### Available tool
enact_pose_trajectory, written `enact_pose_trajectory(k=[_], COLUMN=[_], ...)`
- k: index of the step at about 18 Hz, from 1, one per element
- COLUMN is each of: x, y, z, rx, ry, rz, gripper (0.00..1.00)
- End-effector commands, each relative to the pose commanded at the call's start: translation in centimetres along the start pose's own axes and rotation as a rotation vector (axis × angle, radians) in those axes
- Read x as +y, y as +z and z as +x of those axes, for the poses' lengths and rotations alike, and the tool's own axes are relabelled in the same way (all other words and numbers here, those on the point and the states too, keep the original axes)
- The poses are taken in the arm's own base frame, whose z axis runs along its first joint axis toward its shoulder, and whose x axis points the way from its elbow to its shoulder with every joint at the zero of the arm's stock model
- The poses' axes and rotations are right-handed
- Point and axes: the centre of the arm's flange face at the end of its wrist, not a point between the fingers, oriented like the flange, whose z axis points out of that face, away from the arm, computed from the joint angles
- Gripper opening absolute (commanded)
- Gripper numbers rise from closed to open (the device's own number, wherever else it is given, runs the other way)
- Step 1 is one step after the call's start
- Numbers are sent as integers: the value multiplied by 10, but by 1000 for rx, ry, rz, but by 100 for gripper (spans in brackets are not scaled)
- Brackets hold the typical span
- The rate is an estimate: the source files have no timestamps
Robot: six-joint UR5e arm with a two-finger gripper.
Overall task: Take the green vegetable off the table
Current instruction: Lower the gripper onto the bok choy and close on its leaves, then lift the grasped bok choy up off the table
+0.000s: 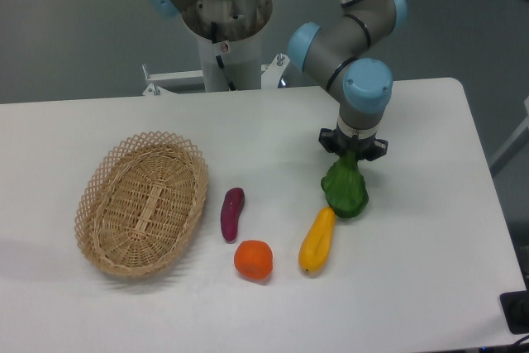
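One green vegetable hangs below the jaws, stalk end pinched; leaves near table.

1 fixed view, high, facing table

No writing, label, brand mark or number is readable anywhere from where I stand — nothing legible on the arm, the table or the objects

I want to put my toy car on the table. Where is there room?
Bare table lies right of the green vegetable and gripper, and along the back edge behind the basket. It is crowded in the middle, around the purple eggplant, orange and yellow vegetable.
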Motion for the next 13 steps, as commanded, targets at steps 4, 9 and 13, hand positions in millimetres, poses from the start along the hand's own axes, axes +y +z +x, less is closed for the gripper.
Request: enact_pose_trajectory(k=[4,9,13], x=[-5,-18,-43], y=[-16,-51,-78], z=[-12,-26,-31], rx=[-18,-33,-51], ry=[33,40,62], rz=[9,36,118], gripper=[35,35,34])
